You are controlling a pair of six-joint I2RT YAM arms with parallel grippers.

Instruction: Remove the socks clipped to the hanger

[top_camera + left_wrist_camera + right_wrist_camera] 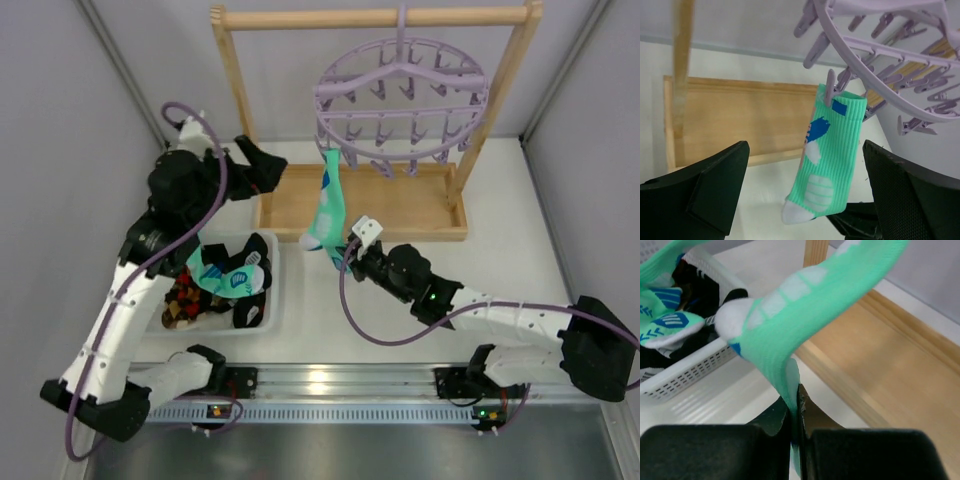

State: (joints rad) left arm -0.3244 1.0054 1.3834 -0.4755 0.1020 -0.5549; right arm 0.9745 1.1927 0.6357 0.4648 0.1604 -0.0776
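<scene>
One mint-green sock [329, 203] with a blue patch hangs from a single peg at the front left of the round lavender hanger [402, 100]. My right gripper [337, 251] is shut on the sock's lower end, the fabric pinched between its black fingers [799, 390]. In the right wrist view the sock [805, 310] stretches up and away. My left gripper [262, 166] hovers open to the left of the sock and apart from it. In the left wrist view the sock [835, 165] and its peg [830, 89] show between the wide jaws.
A white basket [277, 300] at the left holds several other socks [228, 282]. The wooden rack [370, 17] carries the hanger over its wooden base tray [400, 205]. Grey walls close in both sides.
</scene>
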